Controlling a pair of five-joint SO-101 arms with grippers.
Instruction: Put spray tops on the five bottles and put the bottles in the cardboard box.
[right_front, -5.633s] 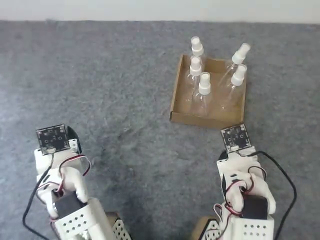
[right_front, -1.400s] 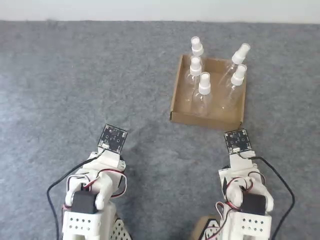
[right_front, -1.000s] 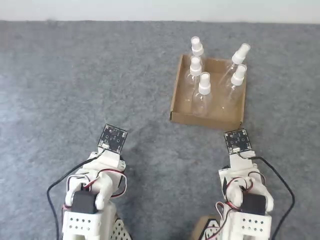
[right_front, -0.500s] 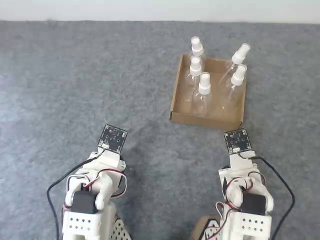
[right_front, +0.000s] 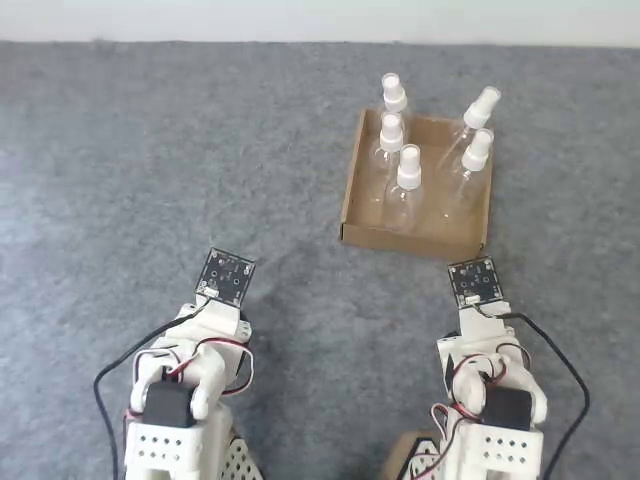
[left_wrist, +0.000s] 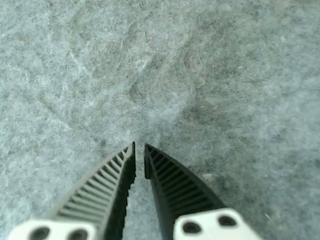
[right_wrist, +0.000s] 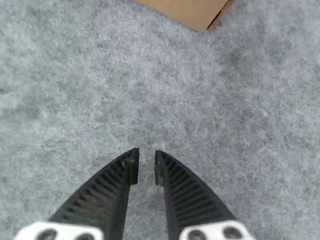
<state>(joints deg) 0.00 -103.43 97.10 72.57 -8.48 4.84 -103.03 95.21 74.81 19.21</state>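
Five bottles (right_front: 400, 207) wearing spray tops (right_front: 409, 167) stand in the box (right_front: 410, 240). The left tool (left_wrist: 139, 146) and right tool (right_wrist: 146, 152) are pinched together, empty.

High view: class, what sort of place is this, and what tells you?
Probably a robotics workbench, not a home: a grey felt mat covers the table, the wired left arm and right arm sit side by side, and a cardboard box holds five spray bottles.
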